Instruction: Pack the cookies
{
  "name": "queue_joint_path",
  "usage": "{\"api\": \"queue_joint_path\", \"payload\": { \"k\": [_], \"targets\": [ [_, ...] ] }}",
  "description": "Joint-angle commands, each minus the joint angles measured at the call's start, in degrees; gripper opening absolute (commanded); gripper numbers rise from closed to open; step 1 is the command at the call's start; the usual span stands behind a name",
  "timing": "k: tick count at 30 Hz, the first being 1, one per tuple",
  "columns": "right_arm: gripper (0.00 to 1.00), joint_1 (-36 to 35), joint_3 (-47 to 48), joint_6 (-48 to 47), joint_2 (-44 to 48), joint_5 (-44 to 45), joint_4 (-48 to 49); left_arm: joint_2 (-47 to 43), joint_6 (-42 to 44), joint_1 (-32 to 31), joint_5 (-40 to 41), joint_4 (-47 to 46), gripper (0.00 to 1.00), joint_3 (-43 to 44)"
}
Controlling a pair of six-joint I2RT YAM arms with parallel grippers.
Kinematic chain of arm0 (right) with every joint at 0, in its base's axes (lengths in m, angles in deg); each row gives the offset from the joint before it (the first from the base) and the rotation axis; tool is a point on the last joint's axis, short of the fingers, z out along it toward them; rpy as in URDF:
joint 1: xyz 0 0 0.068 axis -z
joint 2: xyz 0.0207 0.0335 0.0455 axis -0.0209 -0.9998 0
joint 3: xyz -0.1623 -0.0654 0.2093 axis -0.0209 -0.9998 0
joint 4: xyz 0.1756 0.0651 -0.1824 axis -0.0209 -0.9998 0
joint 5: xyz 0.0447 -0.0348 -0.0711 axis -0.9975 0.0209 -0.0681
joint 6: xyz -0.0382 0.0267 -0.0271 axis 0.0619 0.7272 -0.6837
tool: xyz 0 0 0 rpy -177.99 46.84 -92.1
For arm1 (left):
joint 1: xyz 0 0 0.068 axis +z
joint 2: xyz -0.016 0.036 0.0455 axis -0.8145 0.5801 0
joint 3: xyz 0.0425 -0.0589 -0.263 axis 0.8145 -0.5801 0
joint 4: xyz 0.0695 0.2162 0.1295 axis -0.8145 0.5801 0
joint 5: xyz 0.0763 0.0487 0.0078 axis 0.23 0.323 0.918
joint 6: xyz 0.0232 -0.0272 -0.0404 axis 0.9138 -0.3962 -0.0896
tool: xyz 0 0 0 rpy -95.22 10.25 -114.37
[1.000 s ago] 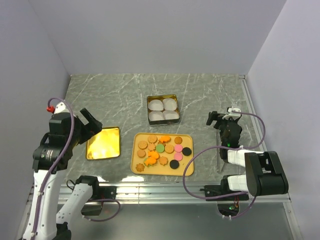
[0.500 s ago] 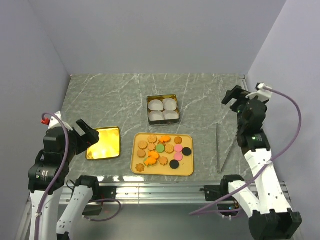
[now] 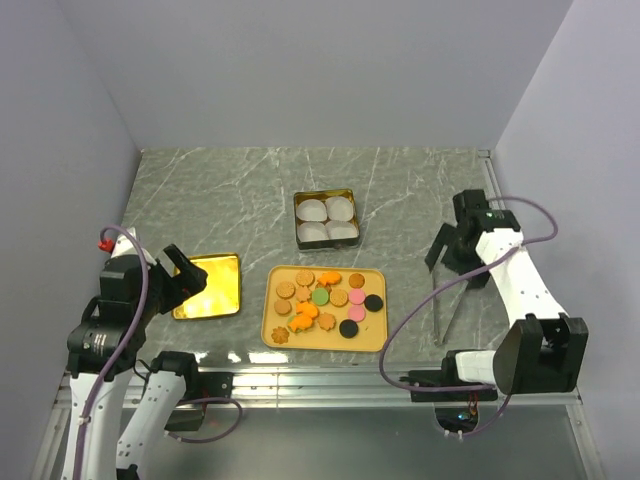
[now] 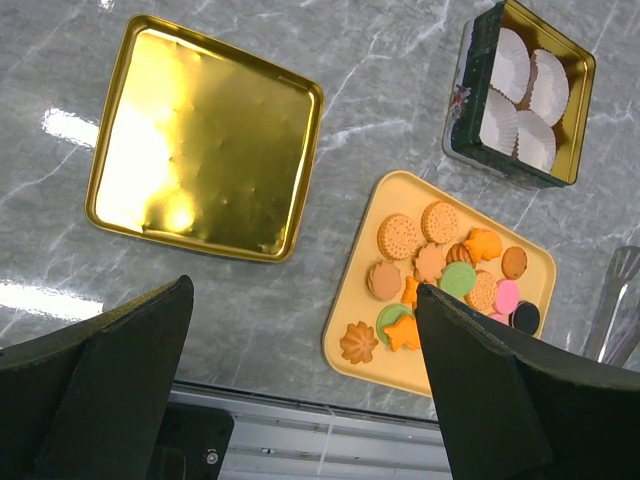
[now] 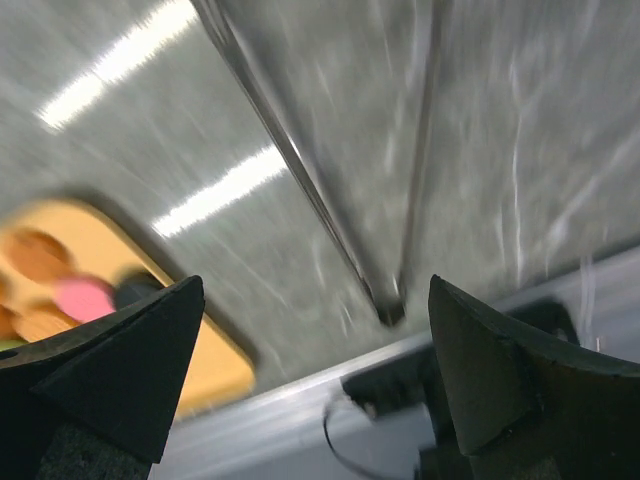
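From above, the cookies (image 3: 322,300) lie loose in one layer on a shallow yellow tray (image 3: 372,336) at the near middle of the worktop (image 3: 230,190), none packed yet. Just behind the tray stands an open tin (image 3: 297,222). Its gold lid (image 3: 207,286) rests flat to the left, probably set aside to keep the tin's mouth free. A pair of tongs (image 3: 437,320) lies right of the tray, likely the tool for lifting such small biscuits. The left hand (image 3: 190,275) hangs over the lid's near left edge, fingers apart and empty. The right hand (image 3: 455,262) hovers above the far end of the tongs, also spread and holding nothing.

The left wrist view looks down between its wide fingers on lid, tray and tin. White paper cups (image 4: 520,90) fill the tin, ready to receive the biscuits.

The right wrist view is blurred. The tongs' arms run between its parted fingers and meet at their joint near the worktop's edge, with the tray's corner at the left, so I judge grasping the tongs comes next
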State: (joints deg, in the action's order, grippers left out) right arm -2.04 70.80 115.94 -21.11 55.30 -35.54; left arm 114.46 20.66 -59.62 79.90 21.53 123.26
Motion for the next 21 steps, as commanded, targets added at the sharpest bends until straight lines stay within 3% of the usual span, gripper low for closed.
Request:
{"api": "queue_joint_path", "payload": {
  "k": [1, 11, 13, 17, 21],
  "targets": [
    [1.00, 0.6, -3.4, 1.8, 0.4, -5.3, -8.2, -0.7, -0.2, -0.4, -1.4, -0.8, 0.99, 1.9],
    [0.99, 0.6, -6.7, 0.3, -11.5, -6.2, 0.1, -1.0, -0.2, -0.5, -0.1, -0.7, 0.99, 1.9],
    [0.93, 0.6, -6.7, -0.4, -13.7, -5.0, 3.1, -0.6, -0.2, -0.5, -0.5, -0.6, 0.99, 1.4],
    [0.64, 0.6, -5.5, -2.1, -19.0, -4.4, 7.0, 0.0, -0.3, -0.5, -0.7, -0.2, 0.99, 1.9],
    [0.55, 0.6, -4.0, -3.4, -22.8, -4.4, 9.2, 1.6, -0.1, -0.5, -0.3, 0.8, 0.99, 3.2]
  ]
}}
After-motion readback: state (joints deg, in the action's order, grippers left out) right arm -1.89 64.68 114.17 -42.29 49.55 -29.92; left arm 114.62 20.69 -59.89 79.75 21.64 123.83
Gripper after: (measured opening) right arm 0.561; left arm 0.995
